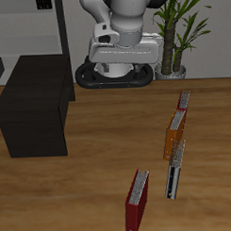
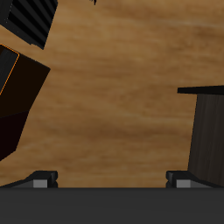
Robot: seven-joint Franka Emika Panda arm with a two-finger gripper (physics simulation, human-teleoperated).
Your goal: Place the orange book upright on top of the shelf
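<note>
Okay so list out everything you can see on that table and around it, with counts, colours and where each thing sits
orange book: one, bright orange, standing on edge mid-table, in a row with other books
dark red books: two, one near the table's front edge, one farther back behind the orange one
black-and-grey book: one, just in front of the orange book
shelf: one, matte black, low and boxy, across the table from the books
grey shelving unit: one, open frame, behind the black shelf
potted plant: one, green, beside the robot's base
table: one, brown wood
robot base: one, white arm on a black foot, at the table's back
gripper: one, dark, jaws spread apart, holding nothing
</note>
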